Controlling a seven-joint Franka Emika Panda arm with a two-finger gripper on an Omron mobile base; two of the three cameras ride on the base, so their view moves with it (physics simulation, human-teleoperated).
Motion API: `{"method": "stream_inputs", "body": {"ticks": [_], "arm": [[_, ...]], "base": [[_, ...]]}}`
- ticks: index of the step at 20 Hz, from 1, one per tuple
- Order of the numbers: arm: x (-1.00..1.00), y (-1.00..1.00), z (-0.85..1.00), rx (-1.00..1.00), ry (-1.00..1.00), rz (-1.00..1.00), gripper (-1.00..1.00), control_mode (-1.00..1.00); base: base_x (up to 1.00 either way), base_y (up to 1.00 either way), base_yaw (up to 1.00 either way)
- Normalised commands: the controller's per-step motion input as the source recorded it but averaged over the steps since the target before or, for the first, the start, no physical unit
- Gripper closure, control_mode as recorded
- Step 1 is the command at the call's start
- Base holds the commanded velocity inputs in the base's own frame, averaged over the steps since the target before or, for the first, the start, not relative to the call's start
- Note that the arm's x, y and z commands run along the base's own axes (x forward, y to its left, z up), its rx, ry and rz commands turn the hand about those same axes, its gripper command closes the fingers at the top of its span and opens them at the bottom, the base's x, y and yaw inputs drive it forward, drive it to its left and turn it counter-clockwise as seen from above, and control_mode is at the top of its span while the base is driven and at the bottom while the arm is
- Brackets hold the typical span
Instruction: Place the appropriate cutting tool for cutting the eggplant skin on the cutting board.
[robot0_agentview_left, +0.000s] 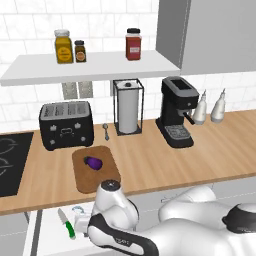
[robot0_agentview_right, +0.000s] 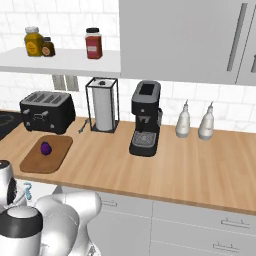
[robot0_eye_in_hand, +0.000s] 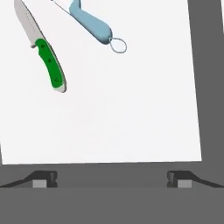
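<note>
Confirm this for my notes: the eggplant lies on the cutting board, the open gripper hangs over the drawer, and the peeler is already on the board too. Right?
Not quite. The peeler is not on the cutting board; the hand view shows it lying in the white drawer beside the green-handled knife. The eggplant does lie on the board, and the open gripper hangs over the drawer.

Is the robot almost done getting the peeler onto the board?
Not yet. The eggplant already sits on the cutting board. The open gripper hovers over the white drawer, holding nothing. The blue peeler lies there beside the green-handled knife. Left: grab the peeler and carry it to the board.
</note>
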Motion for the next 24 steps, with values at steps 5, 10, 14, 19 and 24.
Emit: {"method": "stream_inputs", "body": {"ticks": [5,10,14,19,24], "arm": [[-0.23,-0.02,-0.35,-0.01,0.12,0.00,-1.00,-1.00],[-0.49,-0.19,-0.11,0.00,0.14,0.00,-1.00,-1.00],[-0.57,-0.20,-0.14,0.00,0.16,0.00,-1.00,-1.00],[-0.59,-0.15,-0.03,0.00,0.12,0.00,-1.00,-1.00],[0.06,0.19,0.07,0.00,0.02,0.00,-1.00,-1.00]], "base": [[0.00,0.00,0.00],[0.00,0.00,0.00],[0.00,0.00,0.00],[0.00,0.00,0.00],[0.00,0.00,0.00]]}}
